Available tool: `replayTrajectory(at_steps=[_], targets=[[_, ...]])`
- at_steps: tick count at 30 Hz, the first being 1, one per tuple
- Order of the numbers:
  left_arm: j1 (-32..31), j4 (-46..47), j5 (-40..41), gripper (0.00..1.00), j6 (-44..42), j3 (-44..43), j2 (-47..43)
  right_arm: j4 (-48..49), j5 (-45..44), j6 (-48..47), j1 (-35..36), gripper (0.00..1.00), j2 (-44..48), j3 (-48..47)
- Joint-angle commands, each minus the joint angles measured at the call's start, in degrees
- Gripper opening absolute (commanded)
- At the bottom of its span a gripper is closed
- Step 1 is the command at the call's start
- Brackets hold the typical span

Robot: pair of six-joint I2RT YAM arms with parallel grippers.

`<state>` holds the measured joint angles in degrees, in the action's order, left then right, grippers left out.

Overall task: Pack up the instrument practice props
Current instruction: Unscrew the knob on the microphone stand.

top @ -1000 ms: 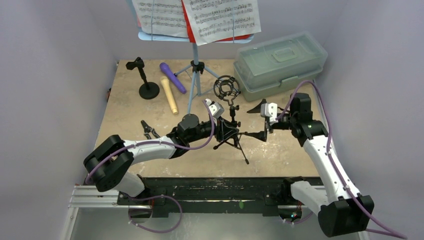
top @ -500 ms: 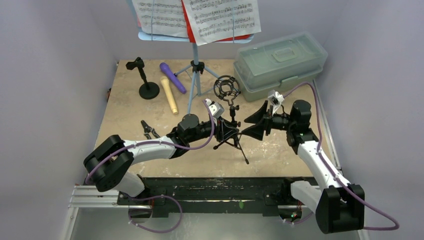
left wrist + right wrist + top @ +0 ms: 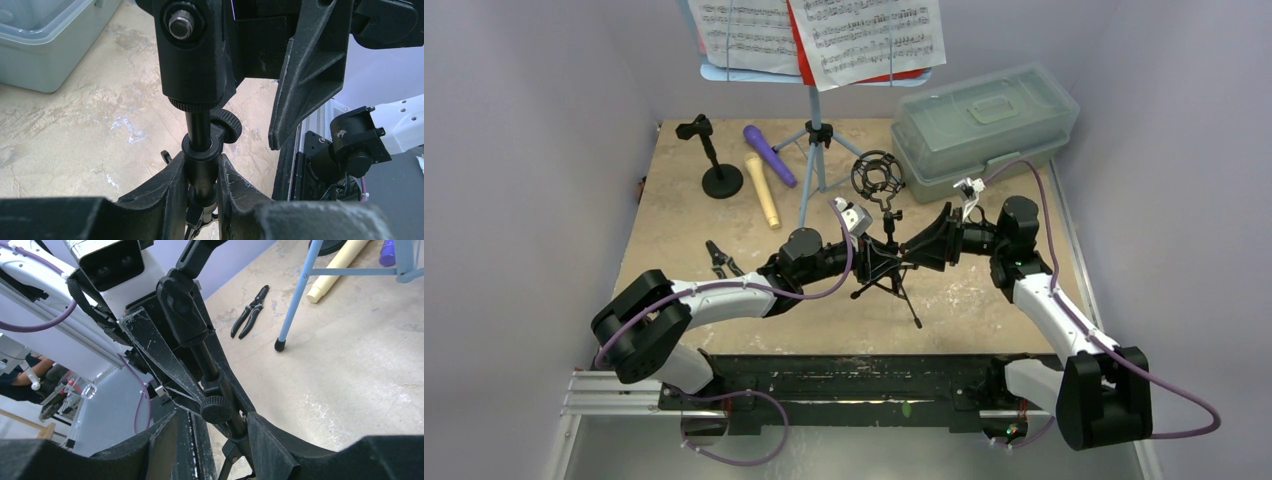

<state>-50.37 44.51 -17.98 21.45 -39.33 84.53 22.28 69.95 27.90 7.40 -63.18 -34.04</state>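
Observation:
The black tripod mic holder (image 3: 886, 268) stands mid-table, its ring (image 3: 876, 175) at the top. My left gripper (image 3: 871, 262) is shut on its stem (image 3: 202, 167). My right gripper (image 3: 921, 250) is open and straddles the same stem near the knob (image 3: 216, 409), just above the left fingers (image 3: 150, 347). The purple microphone (image 3: 769, 155), tan microphone (image 3: 763, 190) and round-base holder (image 3: 721, 180) lie at the back left. The pale-blue music rack (image 3: 814, 150) holds sheet-music pages (image 3: 864, 35).
The translucent lidded box (image 3: 979, 125) sits shut at the back right, and also shows in the left wrist view (image 3: 45, 45). Black pliers (image 3: 720, 260) lie behind my left arm. A rack leg (image 3: 295, 305) stands close behind the tripod holder.
My right arm has swung left and turned its wrist, bringing its open jaws around the tripod holder's stem. My left gripper has held still on the stem.

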Motion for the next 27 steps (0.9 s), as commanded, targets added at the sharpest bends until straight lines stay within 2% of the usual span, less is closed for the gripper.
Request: replayTrajectory(at_steps=[1,21,23,27], targets=[[0.2,5.2,-0.1,0.0,-1.0,-2.4,-0.7,2.6,-0.7,1.3,0.4,0.55,-0.2,-2.1],[0.2,5.0,0.1,0.0,-1.2,-2.6,-0.3,1.3,-0.8,-0.1,1.8,0.43,-1.3,-3.8],[0.2,4.9,0.1,0.0,-1.2,-2.6,-0.2,0.5,-0.9,-1.1,1.9,0.38,-1.3,-4.0],[0.2,4.9,0.1,0.0,-1.2,-2.6,-0.2,-0.5,-0.7,-2.9,2.1,0.18,-1.3,-4.3]])
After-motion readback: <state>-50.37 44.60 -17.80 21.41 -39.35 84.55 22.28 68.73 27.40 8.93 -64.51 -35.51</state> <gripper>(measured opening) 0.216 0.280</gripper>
